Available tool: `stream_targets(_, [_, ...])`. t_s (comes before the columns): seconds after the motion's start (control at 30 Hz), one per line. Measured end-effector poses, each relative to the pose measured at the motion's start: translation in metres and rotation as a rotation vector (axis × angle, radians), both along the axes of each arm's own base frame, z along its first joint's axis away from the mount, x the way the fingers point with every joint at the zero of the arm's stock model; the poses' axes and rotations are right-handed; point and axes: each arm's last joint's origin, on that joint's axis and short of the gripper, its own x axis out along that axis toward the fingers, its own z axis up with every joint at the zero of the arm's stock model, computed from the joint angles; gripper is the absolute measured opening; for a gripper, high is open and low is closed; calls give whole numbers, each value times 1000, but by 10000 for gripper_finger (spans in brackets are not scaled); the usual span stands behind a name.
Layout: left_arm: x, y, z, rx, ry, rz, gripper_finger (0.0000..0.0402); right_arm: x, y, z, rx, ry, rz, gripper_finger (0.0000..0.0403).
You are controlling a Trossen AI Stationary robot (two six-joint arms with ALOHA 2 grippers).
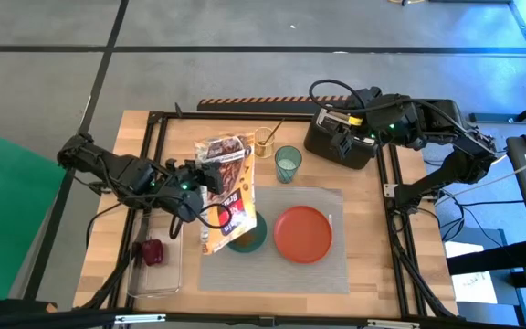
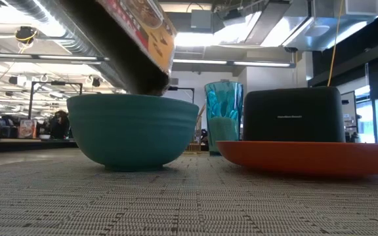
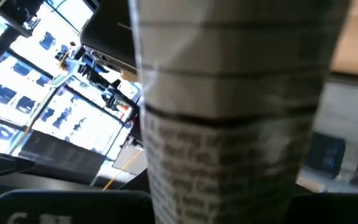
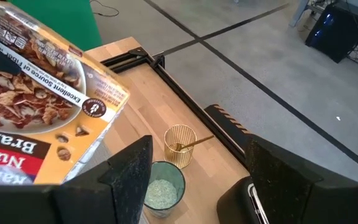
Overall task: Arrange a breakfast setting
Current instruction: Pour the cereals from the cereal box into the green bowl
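Right now my left gripper (image 1: 197,183) is clenched on the cereal box (image 1: 228,187), tipped over the teal bowl (image 2: 132,130) on the grey placemat (image 1: 336,270). If I tilt too sharply, I judge cereal could overshoot the rim onto the mat or the orange-red plate (image 1: 302,234) just beside it; a slack grip could drop the box on the bowl. Farther back, the translucent teal cup (image 1: 288,164) and gold wire holder (image 1: 264,142) could be clipped by the box's top. My right gripper (image 1: 347,131) waits spread apart over the black toaster (image 1: 340,146).
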Motion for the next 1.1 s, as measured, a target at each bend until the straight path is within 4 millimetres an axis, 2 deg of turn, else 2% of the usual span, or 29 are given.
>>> stream_targets(0.33, [0, -2, 1, 53, 13, -15, 92, 0, 0, 0, -12, 9, 8, 246])
stream_targets(1.1, [1, 1, 0, -3, 15, -11, 92, 0, 0, 0, -13, 9, 8, 246])
